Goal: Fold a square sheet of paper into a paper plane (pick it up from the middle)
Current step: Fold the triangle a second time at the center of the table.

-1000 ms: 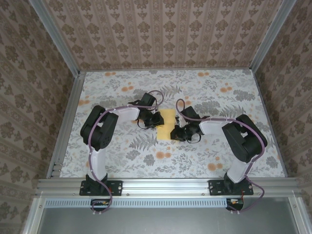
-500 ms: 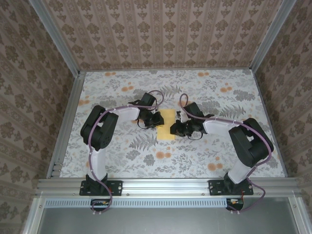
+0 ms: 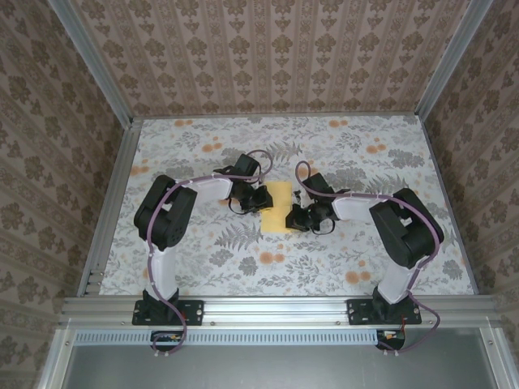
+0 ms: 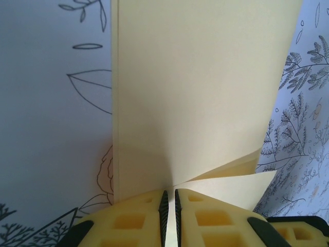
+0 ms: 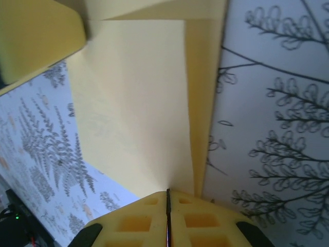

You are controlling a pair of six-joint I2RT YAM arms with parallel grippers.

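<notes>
Left gripper (image 3: 263,199) is clamped on the square sheet of paper (image 3: 280,197), biting its edge from about 9 o'clock. In the left wrist view its two yellow pads (image 4: 136,218) stand almost together, with only a thin slit between them, and the paper's layers run down into that slit.

Right gripper (image 3: 297,217) meets the same sheet from about 4 o'clock. Its pads (image 5: 198,221) are pressed flat against each other and the paper's near edge goes in between them, so it too is pinching the sheet.

From above, the paper lies near the middle of the floral cloth (image 3: 211,259), between the two grippers. It is creased smaller, into a strip whose long side runs from 12 to 6 o'clock.

In the left wrist view the paper stretches from the jaws toward 12 o'clock, with a long straight edge on its 9 o'clock side. Toward 4 o'clock the layers splay apart, and a loose pointed flap sticks out over the cloth.

In the right wrist view the sheet also climbs toward 12 o'clock. A narrow folded band runs along its 3 o'clock edge and a crease crosses it near the top. At 10 o'clock sits a blurred yellow block; I cannot tell what it is.
</notes>
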